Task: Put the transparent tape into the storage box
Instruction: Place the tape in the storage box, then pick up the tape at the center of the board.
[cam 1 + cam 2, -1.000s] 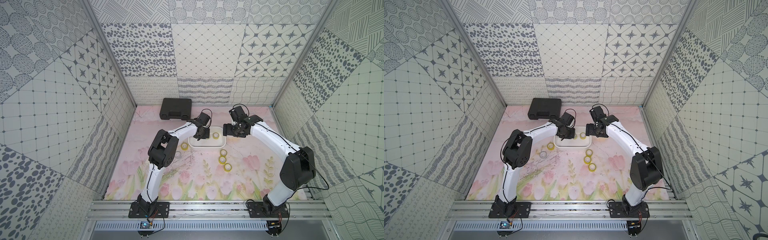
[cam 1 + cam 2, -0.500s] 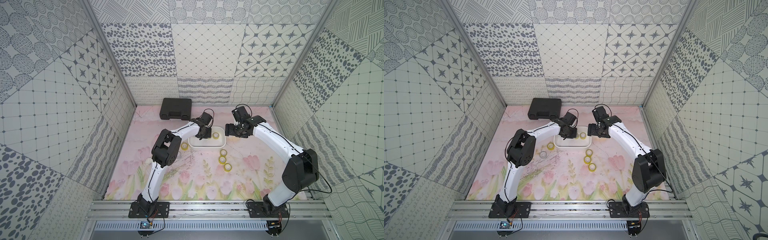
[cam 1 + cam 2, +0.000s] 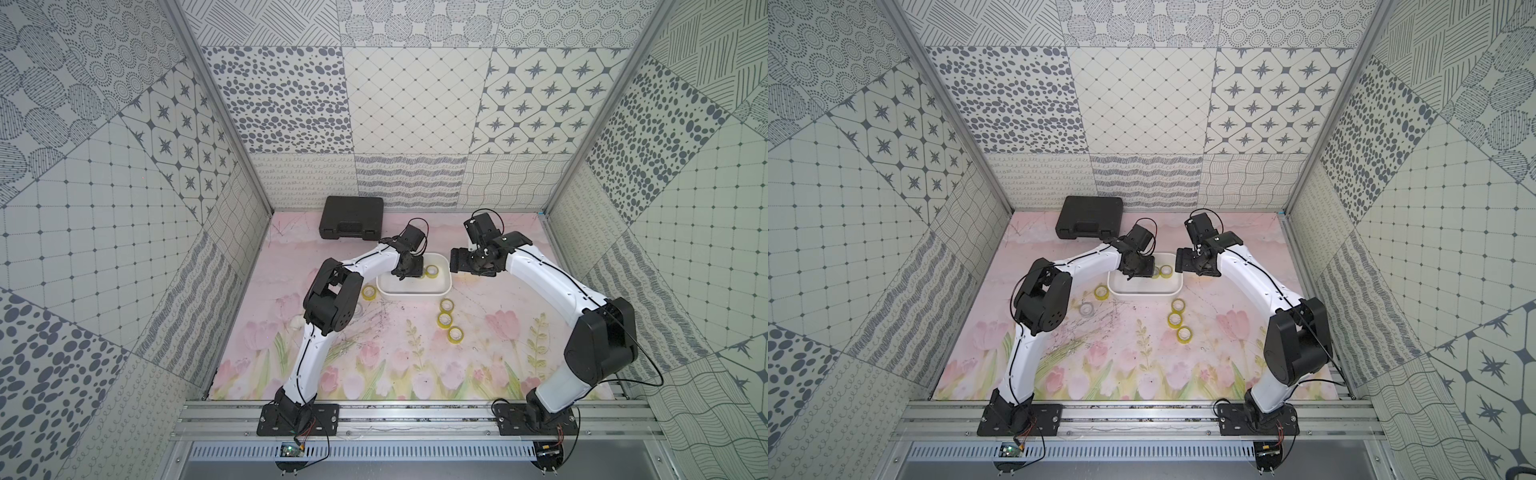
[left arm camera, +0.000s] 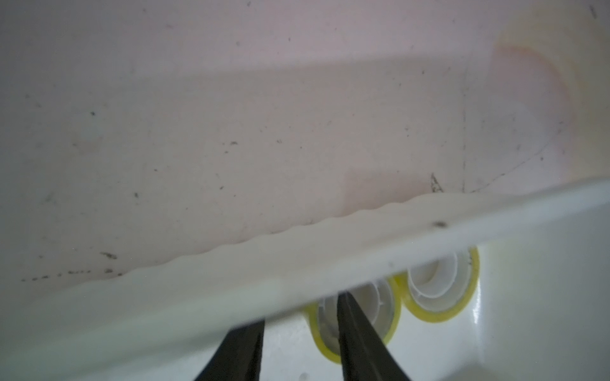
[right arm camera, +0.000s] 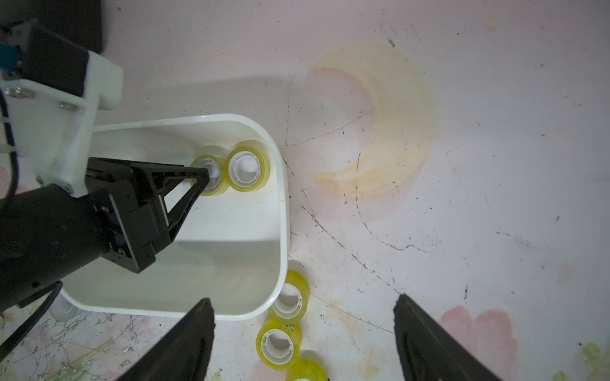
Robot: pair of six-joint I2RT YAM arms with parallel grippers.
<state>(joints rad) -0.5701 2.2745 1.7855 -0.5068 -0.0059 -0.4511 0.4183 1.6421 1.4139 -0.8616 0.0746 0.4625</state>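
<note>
The blurred rim of the storage box (image 4: 297, 264) hides part of 2 rolls of transparent tape (image 4: 439, 290) behind it.

Both top views high above the front rail (image 3: 415, 415), tilted down over the floral mat (image 3: 395, 365), nearly identical, left wrist view close against the storage box (image 4: 297, 260) rim, right wrist view higher, both showing its two tape rolls (image 5: 262, 171).

Tape rolls (image 5: 264, 168): no print could be read on the tape or on the white cores.
Storage box (image 5: 283, 204): plain white; no lettering was legible.
Black case (image 3: 352, 217): no brand or label could be made out.
Worktop (image 3: 399, 357): flower print only, without words.
Walls (image 3: 411, 104): patterns only, no characters.
</note>
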